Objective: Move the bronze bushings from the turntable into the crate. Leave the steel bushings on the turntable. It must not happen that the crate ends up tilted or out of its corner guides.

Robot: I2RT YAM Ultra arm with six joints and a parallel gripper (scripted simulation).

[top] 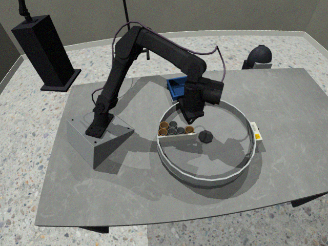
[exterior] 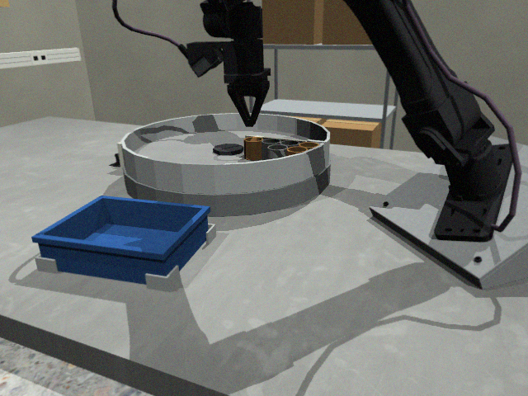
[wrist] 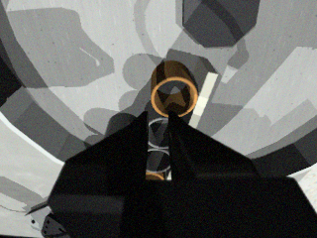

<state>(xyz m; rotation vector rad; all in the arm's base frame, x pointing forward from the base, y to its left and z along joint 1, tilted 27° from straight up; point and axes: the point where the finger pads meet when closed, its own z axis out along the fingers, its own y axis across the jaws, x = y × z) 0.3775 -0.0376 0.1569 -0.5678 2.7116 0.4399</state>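
My gripper (top: 189, 122) (exterior: 249, 124) (wrist: 158, 119) is shut, fingertips nearly together, with nothing between them. It hangs above the turntable (top: 211, 182) (exterior: 205, 176), over the row of bushings. One bronze bushing (top: 189, 129) (exterior: 253, 149) (wrist: 170, 70) stands upright at the row's inner end, just ahead of the fingertips in the wrist view. Two more bronze bushings, one (top: 164, 125) behind the other (top: 162, 131), stand at the outer end near the rim. Three steel bushings (top: 172, 124) (top: 171, 130) (top: 180, 130) stand between. The blue crate (top: 171, 91) (exterior: 106, 265) looks empty in the exterior view.
A pale straight fence (top: 177, 137) (wrist: 204, 101) runs along the bushing row. A dark low hub (top: 205, 136) (exterior: 228, 148) (wrist: 218, 22) sits at the turntable's middle. The turntable has a raised rim. Pale corner brackets (exterior: 164, 280) hold the crate beside it.
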